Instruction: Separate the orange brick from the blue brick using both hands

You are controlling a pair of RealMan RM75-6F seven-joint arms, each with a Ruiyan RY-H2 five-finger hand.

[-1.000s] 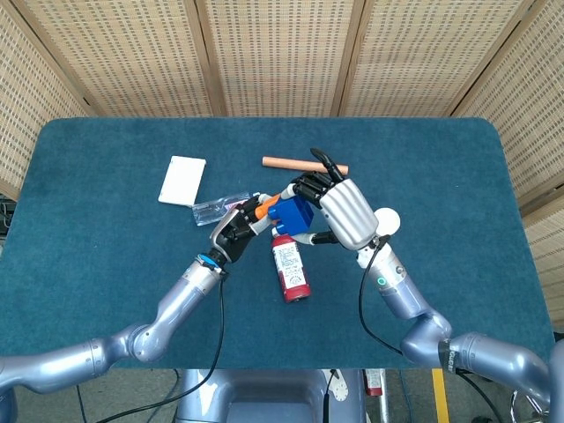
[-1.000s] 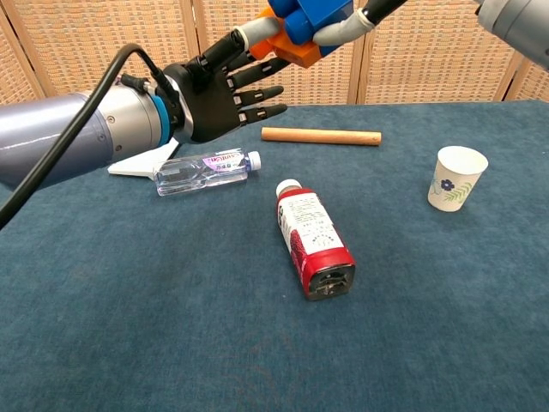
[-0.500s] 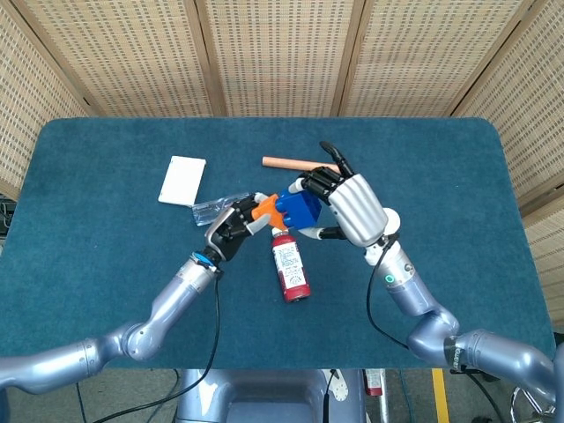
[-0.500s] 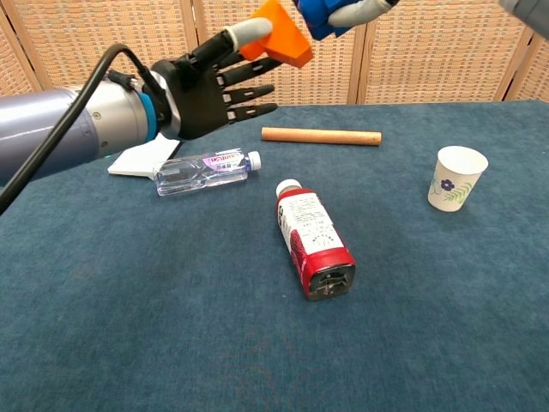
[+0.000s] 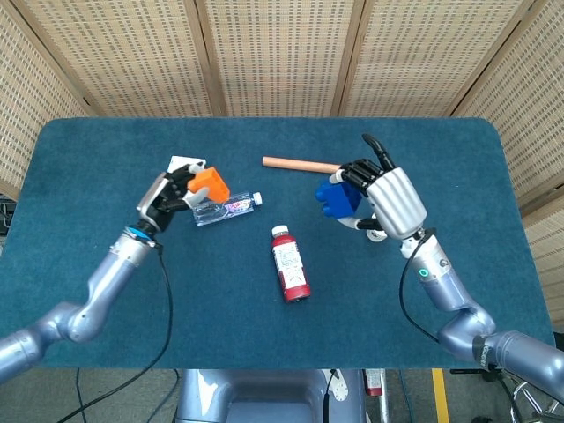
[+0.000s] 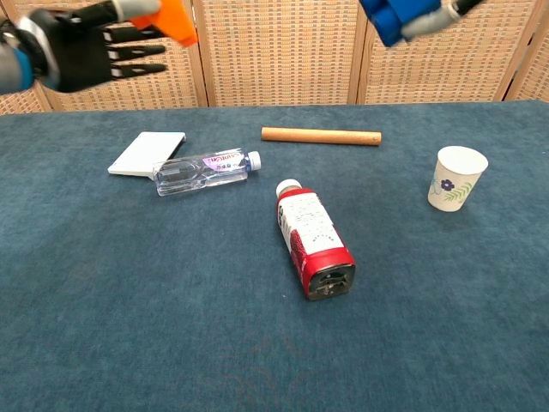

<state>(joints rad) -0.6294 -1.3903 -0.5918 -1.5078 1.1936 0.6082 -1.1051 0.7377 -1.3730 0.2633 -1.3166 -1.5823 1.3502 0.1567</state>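
Above the table's (image 5: 79, 176) left side, left hand (image 5: 167, 197) pinches orange brick (image 5: 210, 184) | right hand (image 5: 381, 196) grips blue brick (image 5: 340, 196), well apart | teal cloth, wicker screens (image 5: 273, 57) behind

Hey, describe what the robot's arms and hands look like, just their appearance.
Both arms are smooth silver-grey metal tubes with rounded joints. A black cable runs along each. The left hand is black with a blue wrist ring. The right hand has a silver ribbed back and black fingers; its forearm carries a small green light.

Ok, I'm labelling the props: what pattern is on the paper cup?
White paper cup with a small blue flower and green leaves, clearest in the chest view.
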